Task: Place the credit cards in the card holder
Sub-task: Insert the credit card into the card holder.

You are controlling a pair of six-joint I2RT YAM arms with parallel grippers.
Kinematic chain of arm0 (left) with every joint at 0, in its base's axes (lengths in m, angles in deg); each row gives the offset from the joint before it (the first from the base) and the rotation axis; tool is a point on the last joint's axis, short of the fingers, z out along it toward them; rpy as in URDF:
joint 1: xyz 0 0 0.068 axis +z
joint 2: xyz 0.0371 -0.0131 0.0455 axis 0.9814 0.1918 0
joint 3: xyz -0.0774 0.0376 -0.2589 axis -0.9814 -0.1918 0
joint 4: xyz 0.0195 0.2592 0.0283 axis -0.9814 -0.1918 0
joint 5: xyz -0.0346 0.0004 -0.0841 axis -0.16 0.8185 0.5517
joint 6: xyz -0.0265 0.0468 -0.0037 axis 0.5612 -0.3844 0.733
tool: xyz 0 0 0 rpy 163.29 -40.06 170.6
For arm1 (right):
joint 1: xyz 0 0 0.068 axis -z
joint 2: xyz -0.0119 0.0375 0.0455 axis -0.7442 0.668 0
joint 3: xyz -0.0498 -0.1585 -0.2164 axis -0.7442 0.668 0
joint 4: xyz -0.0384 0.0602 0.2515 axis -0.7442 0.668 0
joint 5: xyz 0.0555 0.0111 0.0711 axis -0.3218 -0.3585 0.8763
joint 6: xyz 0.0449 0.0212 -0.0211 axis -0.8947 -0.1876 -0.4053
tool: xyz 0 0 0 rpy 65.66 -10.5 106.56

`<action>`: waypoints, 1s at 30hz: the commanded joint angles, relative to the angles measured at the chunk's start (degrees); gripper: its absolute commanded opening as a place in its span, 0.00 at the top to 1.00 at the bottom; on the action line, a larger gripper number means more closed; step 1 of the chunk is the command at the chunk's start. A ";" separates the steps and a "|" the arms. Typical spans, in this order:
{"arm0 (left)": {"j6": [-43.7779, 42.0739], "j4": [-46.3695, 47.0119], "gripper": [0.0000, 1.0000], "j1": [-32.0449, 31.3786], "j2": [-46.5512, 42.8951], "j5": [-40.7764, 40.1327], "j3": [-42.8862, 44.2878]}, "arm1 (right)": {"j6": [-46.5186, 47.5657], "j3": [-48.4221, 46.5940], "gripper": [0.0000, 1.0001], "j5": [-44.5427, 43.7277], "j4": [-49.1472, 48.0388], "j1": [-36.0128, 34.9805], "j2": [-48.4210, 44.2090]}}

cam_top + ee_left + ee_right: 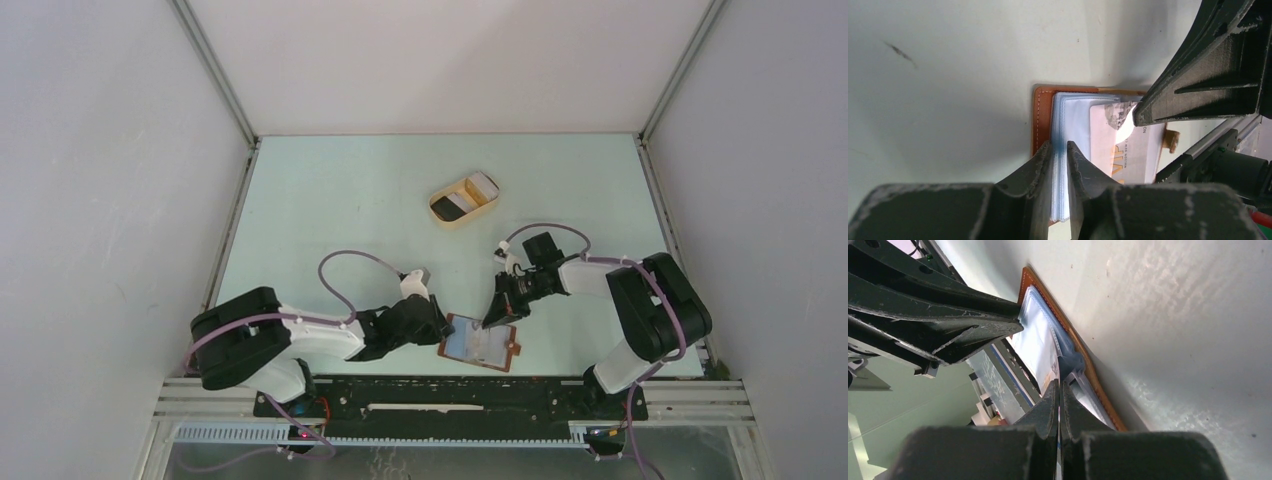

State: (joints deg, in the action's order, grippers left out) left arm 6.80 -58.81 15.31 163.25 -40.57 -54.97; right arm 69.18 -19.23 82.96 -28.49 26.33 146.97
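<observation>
The reddish-brown card holder (482, 345) lies open near the table's front edge, its clear sleeves (1073, 117) lying inside it. My left gripper (440, 325) is slightly open at the edge of that sleeve stack, seen close in the left wrist view (1059, 145). My right gripper (497, 320) comes down from above and is shut on a thin pale card (1138, 152) with gold lettering, which sits partly in a sleeve. In the right wrist view (1059, 384) its jaws are pressed together just above the leather edge (1083, 355). A black card (447, 207) and a pale card (483, 185) lie in the tray.
The beige oval tray (452, 226) stands mid-table beyond both grippers. The metal rail (450, 405) runs just in front of the card holder. The two grippers' fingers (948, 325) are very close together over the card holder.
</observation>
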 commanded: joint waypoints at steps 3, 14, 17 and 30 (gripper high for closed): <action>-0.54 -1.23 0.74 -0.08 -4.32 -3.26 -5.56 | -1.66 -0.33 1.00 -0.05 -5.76 -0.82 1.33; -2.26 5.97 0.61 -0.19 -11.32 -2.95 -10.59 | -5.67 -0.44 1.00 0.81 -10.77 0.30 3.43; -2.40 5.09 0.56 -0.25 -11.70 -2.95 -10.43 | -4.63 -1.53 1.00 0.99 -9.18 -0.70 4.70; -1.62 4.76 0.54 -0.26 -4.84 2.28 -7.97 | -4.62 -4.78 0.96 2.23 -8.04 -3.14 8.54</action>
State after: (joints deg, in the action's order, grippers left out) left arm 5.83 -52.47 15.33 155.51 -40.72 -64.17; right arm 64.75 -21.75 86.41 -36.47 24.84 154.06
